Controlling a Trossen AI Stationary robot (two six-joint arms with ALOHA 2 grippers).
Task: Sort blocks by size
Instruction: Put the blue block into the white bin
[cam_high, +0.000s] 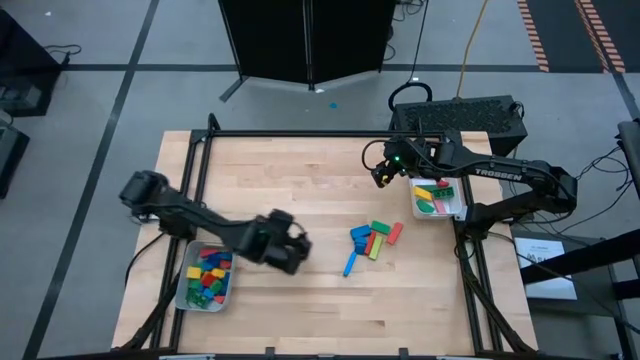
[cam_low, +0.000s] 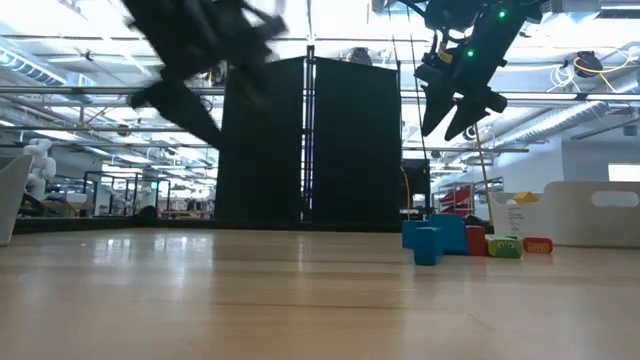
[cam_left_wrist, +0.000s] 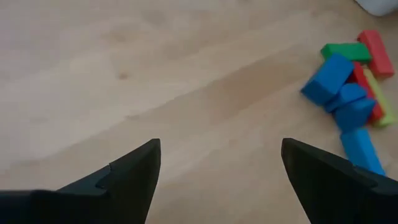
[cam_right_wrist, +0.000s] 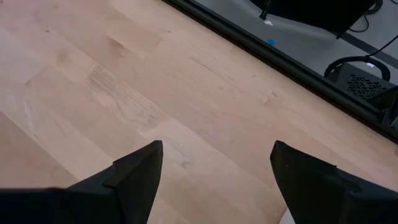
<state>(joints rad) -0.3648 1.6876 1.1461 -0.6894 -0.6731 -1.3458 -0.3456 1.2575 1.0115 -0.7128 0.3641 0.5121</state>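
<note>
The left gripper (cam_high: 293, 248) is hanging spread and empty over the table's (cam_high: 300, 180) middle, well to the right of the left tray (cam_high: 182, 290) of mixed cubes near the front-left corner. Its wrist view is showing bare wood between its fingers (cam_left_wrist: 134, 171) and the loose blocks (cam_left_wrist: 351, 93) ahead. The right gripper (cam_high: 382, 172) is waiting parted and empty beside the right tray (cam_high: 462, 207) at the right edge. Only the low view is showing both grippers lifted clear above the wood.
</note>
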